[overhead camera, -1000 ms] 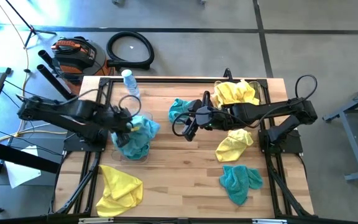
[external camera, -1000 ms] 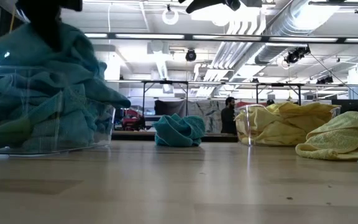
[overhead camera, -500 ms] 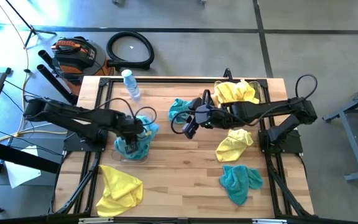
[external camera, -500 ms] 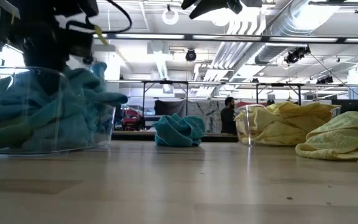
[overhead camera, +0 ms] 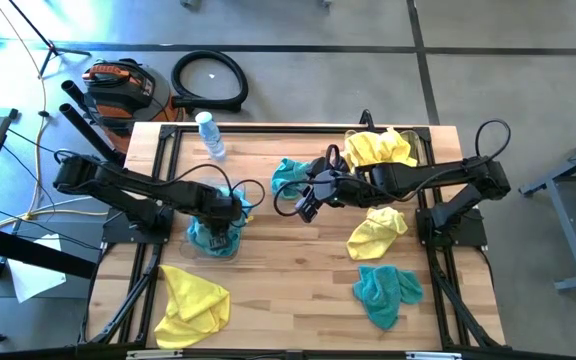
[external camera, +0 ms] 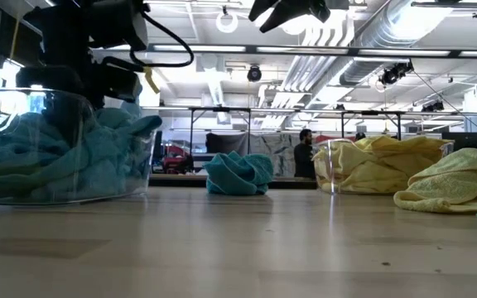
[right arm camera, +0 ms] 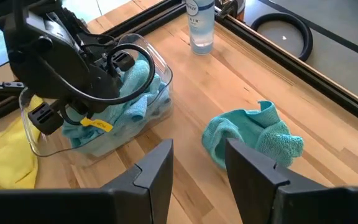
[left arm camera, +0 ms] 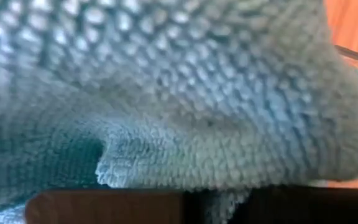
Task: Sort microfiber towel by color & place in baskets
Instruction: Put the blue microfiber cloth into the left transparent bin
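Left wrist view gives you only teal towel (left arm camera: 185,93) fuzz; the high view places that left gripper (overhead camera: 220,212) down in the teal-filled basket (overhead camera: 196,245) — fingers' state can't be told. Right gripper (right arm camera: 194,165) hovers parted, empty, near a loose teal towel (right arm camera: 253,134).

Table (overhead camera: 298,270): pale wood planks, smooth, low sheen; dark matt metal rails at the edges. Towels, teal (right arm camera: 253,134) and yellow (overhead camera: 376,236): nubby, fuzzy cloth, matt, looped pile plain in the left wrist view. Bins (right arm camera: 157,65) and bottle (right arm camera: 202,25): clear glossy plastic; arms (overhead camera: 128,185) matt black.
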